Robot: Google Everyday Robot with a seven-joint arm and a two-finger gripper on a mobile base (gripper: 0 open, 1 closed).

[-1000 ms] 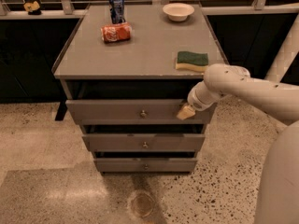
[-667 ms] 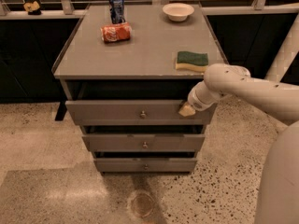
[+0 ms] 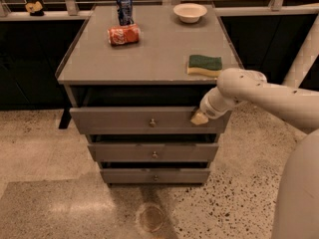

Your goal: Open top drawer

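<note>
Fingers aside, no movement is registered over the last second. The gripper (image 3: 199, 117) is kept at the right end of the top drawer (image 3: 119, 121), against its upper edge, just where it was a second ago. How wide it is set, or whether a hold on the front is had, cannot be told from here. The top drawer is seen drawn partway out from under the cabinet top (image 3: 149, 59), with a dark gap shown behind its front, and that gap is not widened against the earlier views. Its knob (image 3: 152, 122) is left untouched at centre. The pull is judged paused: the opening is begun, but more travel is probably needed.
</note>
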